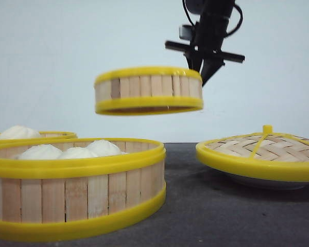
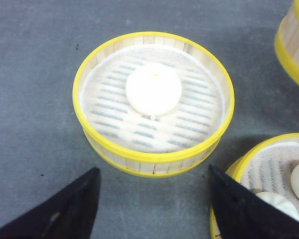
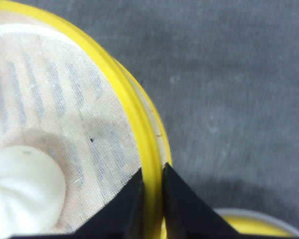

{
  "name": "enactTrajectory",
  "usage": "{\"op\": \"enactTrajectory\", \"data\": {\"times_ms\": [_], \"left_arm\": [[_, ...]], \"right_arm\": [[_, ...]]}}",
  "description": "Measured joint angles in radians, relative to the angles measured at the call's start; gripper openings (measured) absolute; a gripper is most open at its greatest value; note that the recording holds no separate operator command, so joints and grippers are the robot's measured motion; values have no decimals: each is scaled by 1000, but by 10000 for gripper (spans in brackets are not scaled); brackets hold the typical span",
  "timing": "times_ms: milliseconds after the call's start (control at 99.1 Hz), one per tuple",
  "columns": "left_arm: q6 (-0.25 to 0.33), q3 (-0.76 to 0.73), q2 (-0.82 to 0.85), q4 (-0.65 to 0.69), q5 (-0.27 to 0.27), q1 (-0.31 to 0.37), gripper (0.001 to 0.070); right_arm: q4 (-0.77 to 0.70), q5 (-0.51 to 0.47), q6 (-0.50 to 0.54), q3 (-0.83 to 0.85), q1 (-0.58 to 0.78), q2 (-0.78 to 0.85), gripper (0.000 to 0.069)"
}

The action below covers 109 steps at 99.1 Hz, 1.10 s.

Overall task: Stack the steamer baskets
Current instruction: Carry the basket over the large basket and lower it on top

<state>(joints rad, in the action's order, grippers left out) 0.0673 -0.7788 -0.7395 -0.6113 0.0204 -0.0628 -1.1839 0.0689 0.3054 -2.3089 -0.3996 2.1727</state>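
- Front view: right hand (image 1: 205, 69) clamped on the rim of a lifted basket (image 1: 149, 90), held in the air well above the grey tabletop (image 1: 206, 206).
- Left hand (image 2: 154, 199) released, fingers apart, poised above a single-bun basket (image 2: 153, 102).
- Nearest basket (image 1: 74, 188) holds several buns.
- Lid (image 1: 260, 152) rests right.

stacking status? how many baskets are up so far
None stacked yet. In hand: the right gripper pinches the rim of one steamer basket, lifted clear of the table with a bun inside. The near basket holding three buns and the far-left basket holding one bun both sit singly on the table. The left gripper is open above the one-bun basket. Left: both placements.
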Motion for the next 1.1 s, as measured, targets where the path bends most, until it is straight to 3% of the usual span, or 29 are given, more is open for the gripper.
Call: {"op": "enactTrajectory", "data": {"times_ms": [272, 474, 706, 1100], "left_arm": [[0, 0, 0, 0, 0, 0, 386], [0, 0, 0, 0, 0, 0, 386], [0, 0, 0, -2, 0, 0, 386], [-13, 0, 0, -9, 0, 0, 386]], "right_arm": [[-96, -13, 6, 0, -86, -95, 28], [-154, -172, 5, 1, -161, -199, 28], [-166, -231, 6, 10, -236, -233, 28], [-167, -231, 6, 95, -322, -320, 28]]}}
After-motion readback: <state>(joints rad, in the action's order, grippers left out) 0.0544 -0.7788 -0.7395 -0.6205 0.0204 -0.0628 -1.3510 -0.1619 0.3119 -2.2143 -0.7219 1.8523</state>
